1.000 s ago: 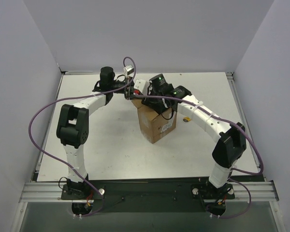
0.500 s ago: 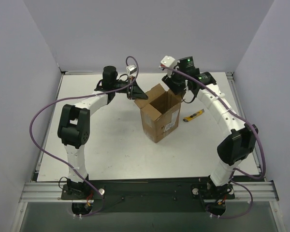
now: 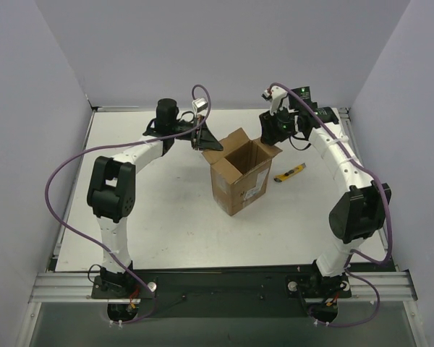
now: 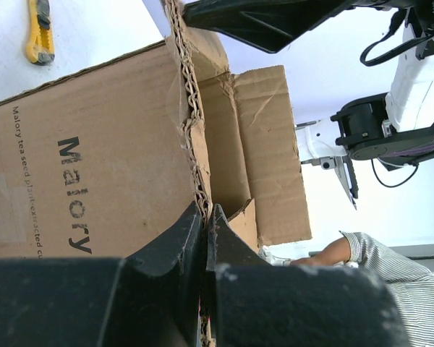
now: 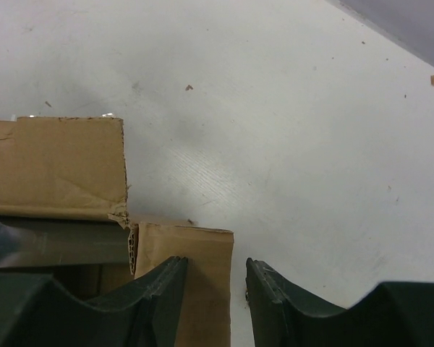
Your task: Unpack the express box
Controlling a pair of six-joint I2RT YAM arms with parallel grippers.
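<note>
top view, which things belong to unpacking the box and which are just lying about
In the job: express box, top open; left gripper, shut on its edge; right gripper, open beside it.
Lying about: yellow utility knife, on the table.

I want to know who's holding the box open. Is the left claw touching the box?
Touching. The left wrist view shows the left claw pinched shut on the torn edge of a flap of the box, with cardboard squeezed between its fingers.

The white arms [image 3: 113,242] have black joints [image 3: 108,191], looping purple cables [image 3: 48,186], a black left gripper [image 4: 205,215] and right gripper [image 5: 217,264].
</note>
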